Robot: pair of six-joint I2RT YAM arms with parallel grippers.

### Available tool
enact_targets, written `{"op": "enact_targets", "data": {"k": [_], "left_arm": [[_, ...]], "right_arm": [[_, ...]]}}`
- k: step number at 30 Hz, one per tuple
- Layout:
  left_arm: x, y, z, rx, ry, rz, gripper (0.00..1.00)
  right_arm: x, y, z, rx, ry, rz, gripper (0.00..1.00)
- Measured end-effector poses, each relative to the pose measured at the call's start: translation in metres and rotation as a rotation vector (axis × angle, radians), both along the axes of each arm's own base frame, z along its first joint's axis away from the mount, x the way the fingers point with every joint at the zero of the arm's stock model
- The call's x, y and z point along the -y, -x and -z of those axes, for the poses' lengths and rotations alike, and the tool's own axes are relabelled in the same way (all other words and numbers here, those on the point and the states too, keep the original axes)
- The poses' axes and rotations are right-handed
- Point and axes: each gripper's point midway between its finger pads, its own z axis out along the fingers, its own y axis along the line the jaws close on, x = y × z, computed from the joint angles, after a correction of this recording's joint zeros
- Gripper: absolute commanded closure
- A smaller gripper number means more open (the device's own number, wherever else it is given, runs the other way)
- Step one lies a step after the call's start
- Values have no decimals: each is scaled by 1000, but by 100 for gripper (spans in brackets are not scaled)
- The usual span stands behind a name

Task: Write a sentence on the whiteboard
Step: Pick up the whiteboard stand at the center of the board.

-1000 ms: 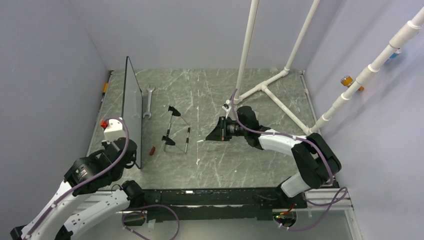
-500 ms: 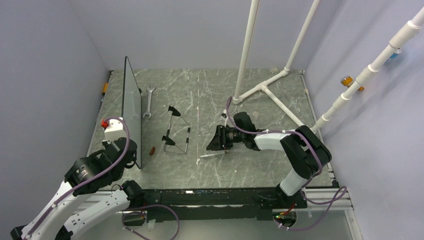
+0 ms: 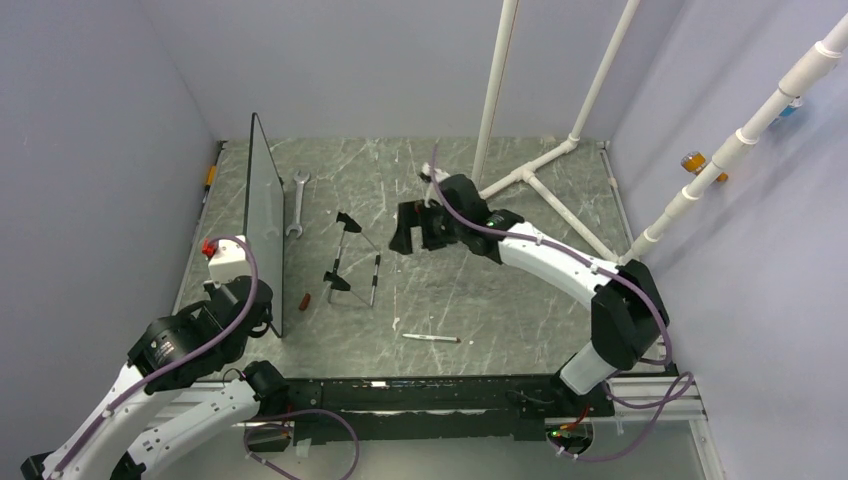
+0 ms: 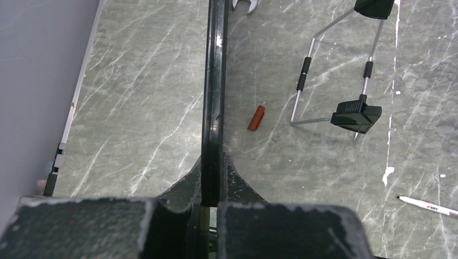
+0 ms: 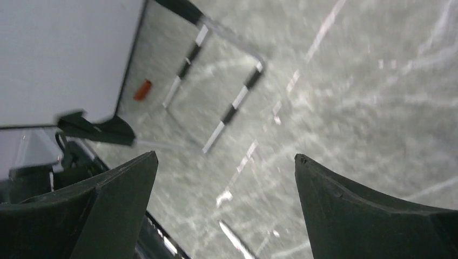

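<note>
Along the left edge of the desk, the whiteboard point(image 3: 263, 215) stands up on its long side. It runs from the near part of the desk toward the far left corner. The left gripper point(image 4: 211, 200) pinches its near end, with one finger on each face of the board. A small red cap point(image 3: 304, 299) lies on the desk near the board. Next to that a wire stand point(image 3: 352, 265) lies flat, and a wrench point(image 3: 297, 203) lies farther back, close to the board. The right gripper point(image 5: 226, 162) hangs above the middle of the desk with its jaws wide apart and nothing between them. A white pen point(image 3: 430, 338) lies alone close to the near edge, well apart from both grippers.
</note>
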Motion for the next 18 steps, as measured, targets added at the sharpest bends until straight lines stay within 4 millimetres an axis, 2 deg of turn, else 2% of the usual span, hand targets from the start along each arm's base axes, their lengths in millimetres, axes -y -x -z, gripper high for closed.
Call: {"op": "enact_targets", "data": {"k": [4, 7, 9, 15, 18], "left_arm": [[0, 0, 0, 1, -1, 3, 100], [1, -1, 0, 1, -3, 8, 100], [2, -2, 0, 3, -4, 12, 100], [4, -4, 0, 12, 0, 18, 100], [4, -4, 0, 20, 2, 21, 100]], "right_arm": [[-40, -16, -53, 165, 43, 24, 0], [-66, -26, -65, 226, 77, 54, 0], [-77, -36, -59, 240, 121, 82, 0], [-100, -61, -17, 242, 284, 136, 0], [-108, -67, -9, 256, 327, 146, 0]]}}
